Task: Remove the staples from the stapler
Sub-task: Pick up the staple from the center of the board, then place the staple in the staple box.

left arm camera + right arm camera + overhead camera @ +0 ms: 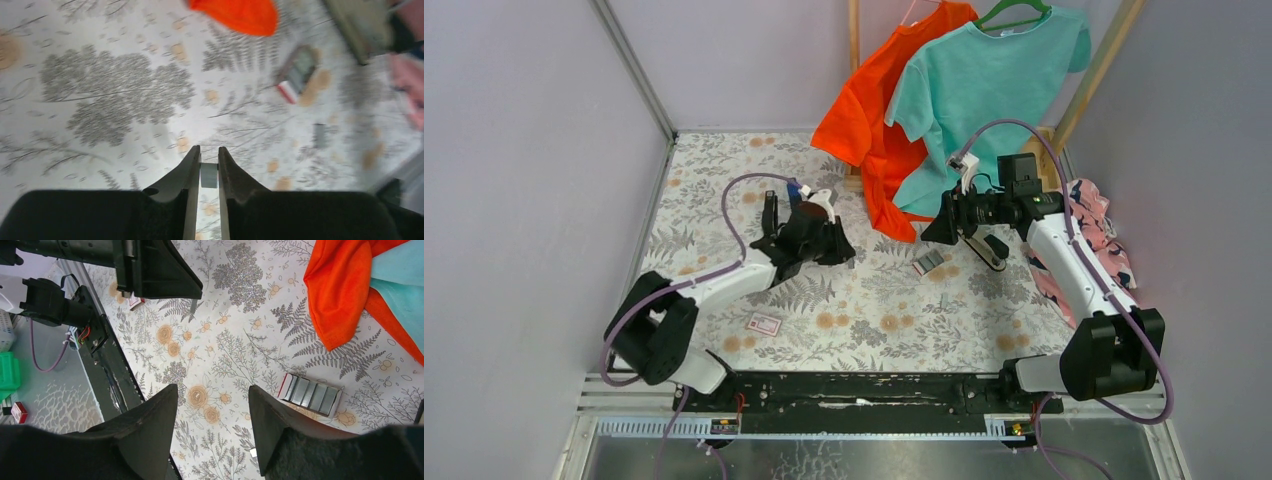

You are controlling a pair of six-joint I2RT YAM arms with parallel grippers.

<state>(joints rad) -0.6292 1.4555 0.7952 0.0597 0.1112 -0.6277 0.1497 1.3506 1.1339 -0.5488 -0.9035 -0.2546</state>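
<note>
Pinching a little strip of staples (209, 175) so it cannot drop, the left fingers (187, 172) are shut tight on it, up over the flowery surface (874, 310). The right fingers (150, 425) are wide apart, holding nothing. The stapler (986, 250) lies on the surface by the right arm.

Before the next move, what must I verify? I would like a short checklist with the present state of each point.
1. Left tool grips a staple strip: ok, it is pinched between the fingers.
2. Right tool is free: ok, open and empty.
3. Stapler is near the right tool: ok, it lies just beside it.
4. Stapler magazine is emptied: cannot tell.
</note>
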